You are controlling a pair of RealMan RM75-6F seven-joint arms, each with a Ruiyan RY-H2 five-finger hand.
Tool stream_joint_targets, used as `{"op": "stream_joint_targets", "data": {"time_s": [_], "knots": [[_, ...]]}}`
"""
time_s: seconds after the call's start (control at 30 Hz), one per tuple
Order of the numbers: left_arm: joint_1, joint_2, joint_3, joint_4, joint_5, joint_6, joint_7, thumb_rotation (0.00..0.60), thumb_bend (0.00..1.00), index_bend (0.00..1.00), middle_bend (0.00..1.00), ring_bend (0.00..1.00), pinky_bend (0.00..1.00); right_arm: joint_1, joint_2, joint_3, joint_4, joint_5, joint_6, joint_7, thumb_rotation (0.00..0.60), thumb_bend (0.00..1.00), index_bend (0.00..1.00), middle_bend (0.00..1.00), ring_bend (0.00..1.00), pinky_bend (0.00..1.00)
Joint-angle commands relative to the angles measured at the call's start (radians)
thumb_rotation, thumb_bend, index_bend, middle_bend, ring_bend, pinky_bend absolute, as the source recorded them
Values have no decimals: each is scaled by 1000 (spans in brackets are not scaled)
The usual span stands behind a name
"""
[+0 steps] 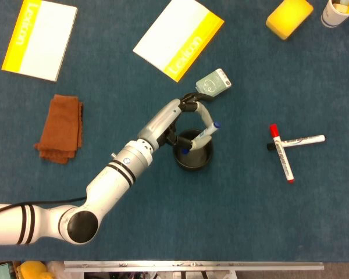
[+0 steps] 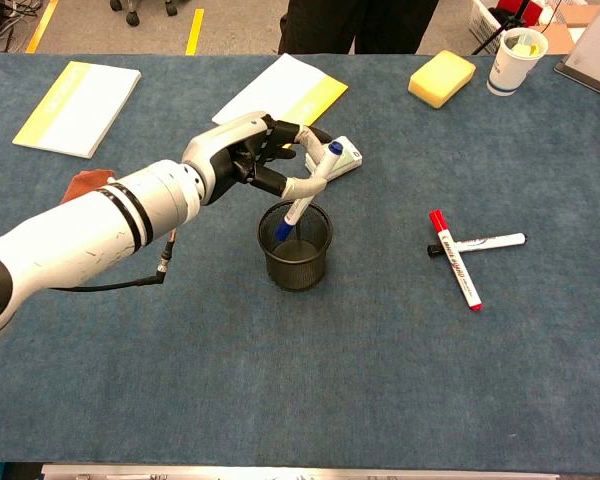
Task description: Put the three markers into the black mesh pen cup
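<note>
- The left arm (image 2: 90,235) enters from the lower left of the chest view; its shoulder end is cut off by the frame edge.
- The left hand (image 2: 260,160) sits above the cup (image 2: 296,247) near the frame's centre, fingers wrapped round the blue marker (image 2: 310,185).
- That marker is tilted, its lower end dipped inside the cup's rim and its rear end up toward the upper right. Whether the tip touches the cup's floor cannot be made out through the mesh.
- Right of centre, the red marker (image 2: 454,259) and the black marker (image 2: 480,242) lie on the table (image 2: 380,380), crossed and touching near their caps, well apart from the cup.
- A small green box (image 1: 213,84) lies just beyond the hand, partly hidden by the fingers in the chest view.
- A brown cloth (image 1: 60,128) at left is mostly hidden behind the arm in the chest view.
- Farther back lie two yellow-edged booklets (image 1: 178,38), a yellow sponge (image 2: 441,78) and a paper cup (image 2: 516,59).
- The right hand appears in neither view.
</note>
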Motion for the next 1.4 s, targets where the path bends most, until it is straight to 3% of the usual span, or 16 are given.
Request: {"op": "stream_joint_targets", "data": {"time_s": [0.03,0.3,0.47,0.73,1.03,1.4], "knots": [[20,22,27,20,81,-9,18,600,281,141,31,0,5,2,0,0,1,-1,-2,1,600,303,199,189,97,276],[51,128,84,3,237,19,113,600,281,67,0,0,4,16,-4,1,5,-9,-20,-3,600,303,199,189,97,276],[86,220,117,-23,327,87,205,600,280,130,25,0,4,30,0,-3,0,-21,-39,-17,600,303,229,189,97,276],[180,343,186,-34,465,241,338,600,281,239,64,0,5,78,-13,-17,11,-65,-104,-98,600,303,384,208,97,276],[289,459,253,-24,596,368,373,600,281,262,71,0,5,159,-67,-37,28,-81,-241,-190,600,303,394,208,97,276],[375,546,293,-21,657,426,342,600,281,267,71,0,6,253,-167,-65,82,-150,-346,-302,600,303,404,215,97,276]]}}
